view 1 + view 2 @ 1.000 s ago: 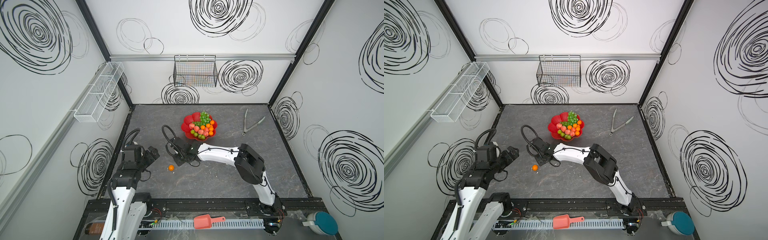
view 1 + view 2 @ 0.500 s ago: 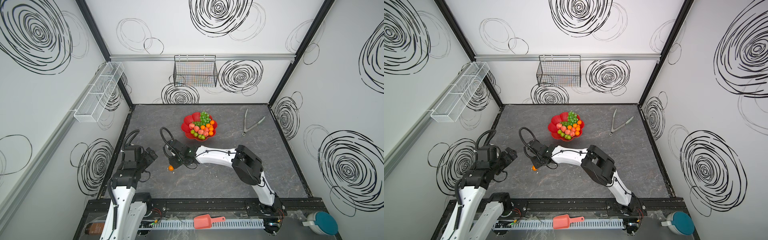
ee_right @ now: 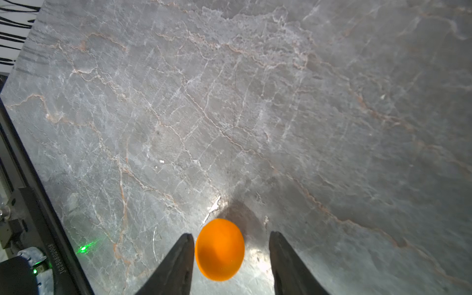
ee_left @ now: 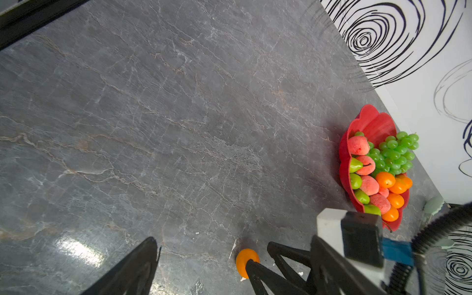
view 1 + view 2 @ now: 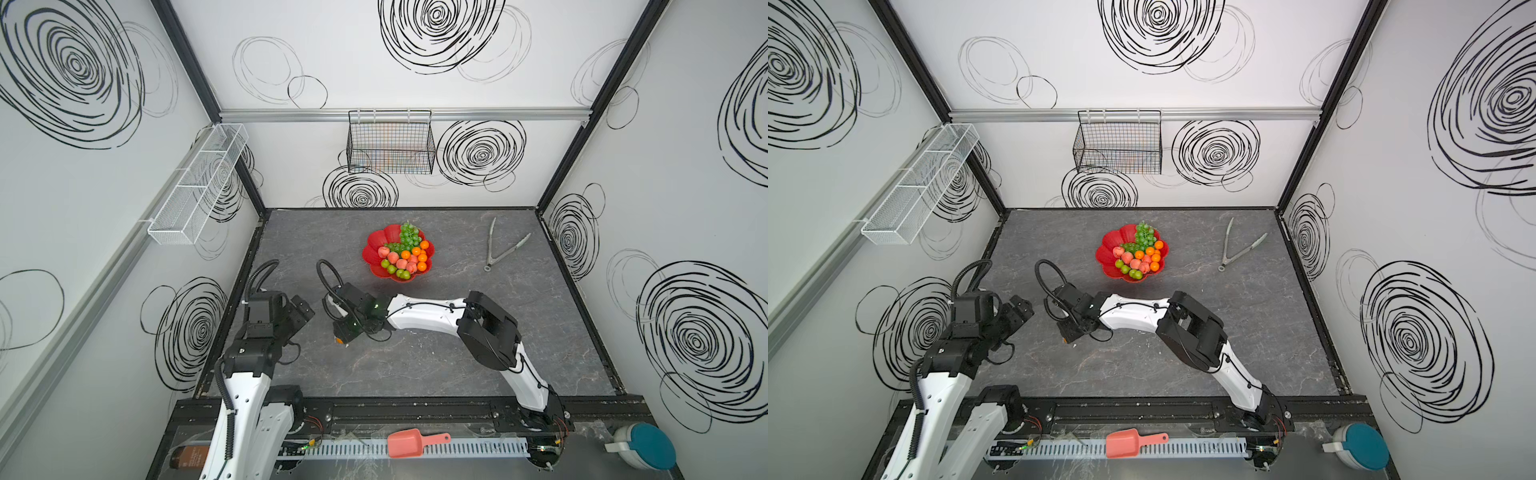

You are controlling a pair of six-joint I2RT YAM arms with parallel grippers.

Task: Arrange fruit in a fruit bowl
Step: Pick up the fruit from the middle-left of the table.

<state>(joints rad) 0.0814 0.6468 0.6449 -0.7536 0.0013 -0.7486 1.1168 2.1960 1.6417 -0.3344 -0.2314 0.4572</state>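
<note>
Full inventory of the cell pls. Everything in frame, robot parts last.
table: 1, grey marble, cell floor
fruit bowl: 1, red, mid-table toward the back wall
grapes: 1 bunch, green, in the bowl
peaches: several, pink-red, in the bowl
pears: several, green, in the bowl
tangerines: several, orange, in the bowl
loose tangerine: 1, orange, on the table
tongs: 1, metal, on the table right of the bowl
wire basket: 1, black, back wall
mesh shelf: 1, white, left wall
scoop: 1, pink, front ledge
container: 1, teal lid, front right corner
left gripper: 1, black, open, near the table's left edge
right gripper: 1, black, open, straddling the loose tangerine
</note>
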